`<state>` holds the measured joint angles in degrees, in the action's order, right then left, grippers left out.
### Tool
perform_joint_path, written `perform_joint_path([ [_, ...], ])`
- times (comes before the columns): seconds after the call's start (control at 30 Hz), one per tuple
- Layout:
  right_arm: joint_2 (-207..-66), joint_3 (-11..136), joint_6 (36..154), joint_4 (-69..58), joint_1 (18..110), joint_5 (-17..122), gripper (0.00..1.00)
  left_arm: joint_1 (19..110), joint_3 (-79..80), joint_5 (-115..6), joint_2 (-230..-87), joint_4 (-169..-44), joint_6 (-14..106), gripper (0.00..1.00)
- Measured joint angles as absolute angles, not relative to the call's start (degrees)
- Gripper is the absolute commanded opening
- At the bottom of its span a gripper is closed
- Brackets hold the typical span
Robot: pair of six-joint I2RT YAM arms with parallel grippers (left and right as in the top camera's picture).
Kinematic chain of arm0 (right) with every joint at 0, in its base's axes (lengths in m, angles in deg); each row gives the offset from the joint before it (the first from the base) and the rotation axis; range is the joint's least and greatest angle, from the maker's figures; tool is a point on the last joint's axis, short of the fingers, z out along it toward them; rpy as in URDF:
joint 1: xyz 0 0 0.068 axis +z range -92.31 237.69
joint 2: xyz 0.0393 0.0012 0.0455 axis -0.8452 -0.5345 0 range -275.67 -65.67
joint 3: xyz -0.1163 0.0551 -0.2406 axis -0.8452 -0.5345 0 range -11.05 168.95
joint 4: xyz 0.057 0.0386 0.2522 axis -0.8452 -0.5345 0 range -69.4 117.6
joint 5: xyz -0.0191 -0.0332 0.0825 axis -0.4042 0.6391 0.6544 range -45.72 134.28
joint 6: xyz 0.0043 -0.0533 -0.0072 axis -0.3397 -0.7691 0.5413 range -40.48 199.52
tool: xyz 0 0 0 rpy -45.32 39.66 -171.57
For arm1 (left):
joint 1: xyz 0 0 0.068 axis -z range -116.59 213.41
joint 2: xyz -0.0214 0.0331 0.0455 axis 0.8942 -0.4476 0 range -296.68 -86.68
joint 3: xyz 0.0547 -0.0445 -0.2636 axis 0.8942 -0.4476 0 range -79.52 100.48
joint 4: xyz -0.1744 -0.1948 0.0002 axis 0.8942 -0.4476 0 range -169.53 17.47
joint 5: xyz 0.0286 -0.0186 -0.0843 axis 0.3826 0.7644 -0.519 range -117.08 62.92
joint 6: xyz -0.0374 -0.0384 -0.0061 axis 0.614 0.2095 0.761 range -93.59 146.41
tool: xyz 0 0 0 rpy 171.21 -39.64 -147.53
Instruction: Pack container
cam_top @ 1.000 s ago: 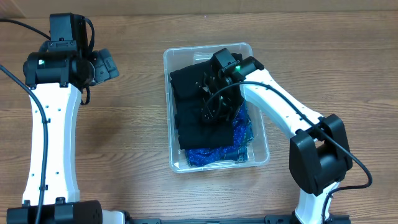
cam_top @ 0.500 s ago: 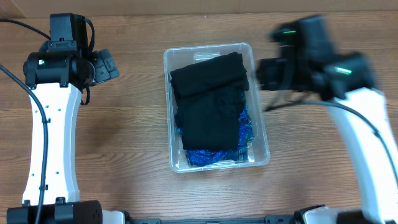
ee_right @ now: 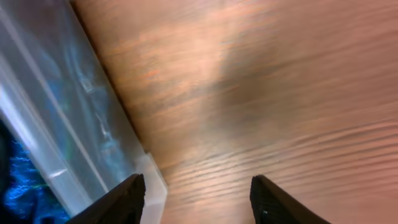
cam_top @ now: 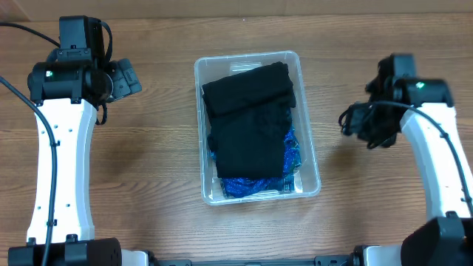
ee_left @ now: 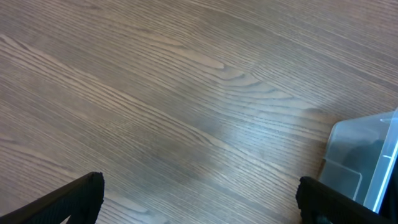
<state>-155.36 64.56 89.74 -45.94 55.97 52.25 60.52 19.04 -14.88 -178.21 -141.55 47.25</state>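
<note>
No text, brand mark, number or sign can be read in any of the three views. The container (cam_top: pixel 307 181) shows plain clear plastic on its rim and walls, with no legible print from overhead or in either wrist view.

You see: surface (cam_top: pixel 148 148) – wood grain, smooth, low sheen | container (cam_top: pixel 200 133) – clear plastic, glossy | black cloth (cam_top: pixel 251 125) – matt, soft | blue cloth (cam_top: pixel 255 185) – patterned, faintly shiny
</note>
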Motion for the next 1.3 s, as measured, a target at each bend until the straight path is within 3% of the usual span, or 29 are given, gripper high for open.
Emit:
perform_joint_path([
  [0.43, -155.41, 58.46, 75.35, -46.44, 61.83, 75.9, 0.62, 60.52, 19.04, -14.88, -178.21, -141.55, 47.25, 1.0],
  [0.77, -155.41, 58.92, 75.9, -42.55, 61.13, 72.82, 0.61, 60.52, 19.04, -14.85, -178.21, -141.57, 47.01, 1.0],
  [0.93, -155.41, 67.14, 76.73, -43.38, 60.74, 67.83, 0.63, 60.52, 19.04, -14.85, -178.21, -141.55, 46.97, 1.0],
  [1.0, -155.43, 71.27, 79.6, -42.86, 60.76, 62.13, 0.69, 60.52, 19.04, -14.9, -178.21, -141.57, 46.9, 1.0],
  [1.03, -155.41, 73.61, 81.93, -42.33, 60.76, 58.02, 1.0, 60.52, 19.04, -14.88, -178.21, -141.5, 46.86, 1.0],
  [1.3, -155.39, 81.09, 88.93, -30.18, 60.67, 35.7, 1.0, 60.52, 19.04, -19.44, -178.21, -135.38, 40.58, 1.0],
])
